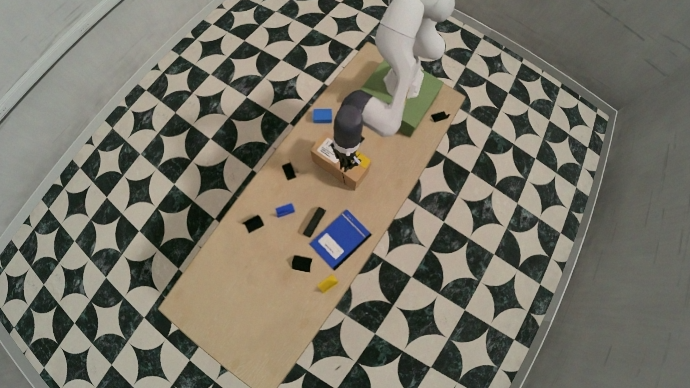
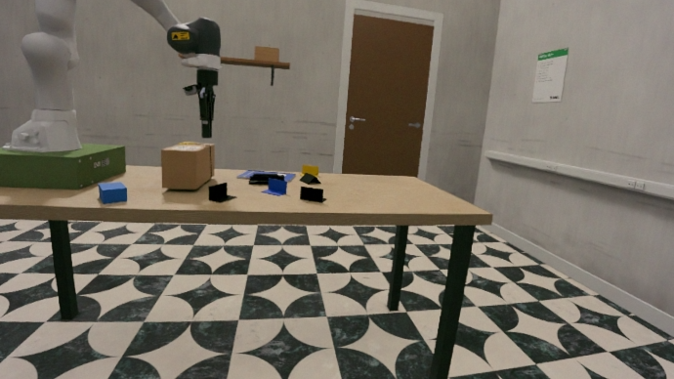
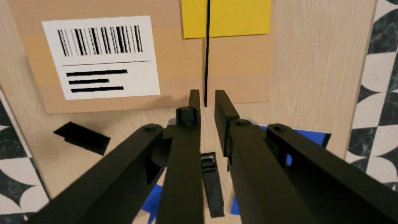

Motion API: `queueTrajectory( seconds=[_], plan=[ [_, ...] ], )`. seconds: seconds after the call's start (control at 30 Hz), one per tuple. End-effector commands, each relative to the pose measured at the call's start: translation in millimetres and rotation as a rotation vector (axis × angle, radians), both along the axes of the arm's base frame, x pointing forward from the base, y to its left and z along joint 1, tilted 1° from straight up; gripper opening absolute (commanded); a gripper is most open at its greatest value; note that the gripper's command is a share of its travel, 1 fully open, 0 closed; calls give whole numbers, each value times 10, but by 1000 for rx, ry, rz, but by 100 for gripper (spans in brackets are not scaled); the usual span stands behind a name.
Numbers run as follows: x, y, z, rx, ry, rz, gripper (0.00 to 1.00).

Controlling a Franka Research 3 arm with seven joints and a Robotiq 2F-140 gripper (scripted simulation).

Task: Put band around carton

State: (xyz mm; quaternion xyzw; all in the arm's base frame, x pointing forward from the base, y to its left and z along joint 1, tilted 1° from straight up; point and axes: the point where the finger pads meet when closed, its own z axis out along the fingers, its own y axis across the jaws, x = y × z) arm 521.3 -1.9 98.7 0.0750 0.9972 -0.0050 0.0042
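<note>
gripper [image 2: 206, 132]: hangs straight down above the carton, tips clear of its top in the exterior view; nothing touching.
fingers: nearly closed, narrow gap, nothing between them.
carton [image 2: 187, 165]: brown box flat on the desk [image 2: 358, 200], near the arm's green base [image 2: 60, 165]; looks level. White barcode label [image 3: 101, 56] on top.
corner guard [image 3: 240, 17]: yellow piece on the carton's top at one edge; in the top view it sits at the corner facing the desk's far long side [image 1: 363, 159].
band [image 3: 206, 50]: thin black line running across the guard and down the carton top, ends just ahead of the fingertips in the wrist view. Cannot tell whether it goes all the way round.
blue folder [image 1: 340, 238]: flat on the desk, well apart from the carton, white label on it.
black bar [image 1: 314, 221]: lies just beside the folder.
blue block [image 1: 321, 115]: near the carton, on the base side.
small blue bracket [image 1: 285, 209]: mid-desk.
black brackets: several scattered, one just beside the carton [image 1: 288, 170], one by the base [image 1: 438, 116].
yellow bracket [image 1: 327, 283]: at the desk edge beyond the folder.
</note>
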Motion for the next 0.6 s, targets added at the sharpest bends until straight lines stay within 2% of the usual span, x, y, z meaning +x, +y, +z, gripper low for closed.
queueTrajectory(
  seconds=[0.0,0.57],
  plan=[
    [-7,2,-9,0,4,-8,18],
    [-5,1,-43,0,4,-8,18]
  ],
)
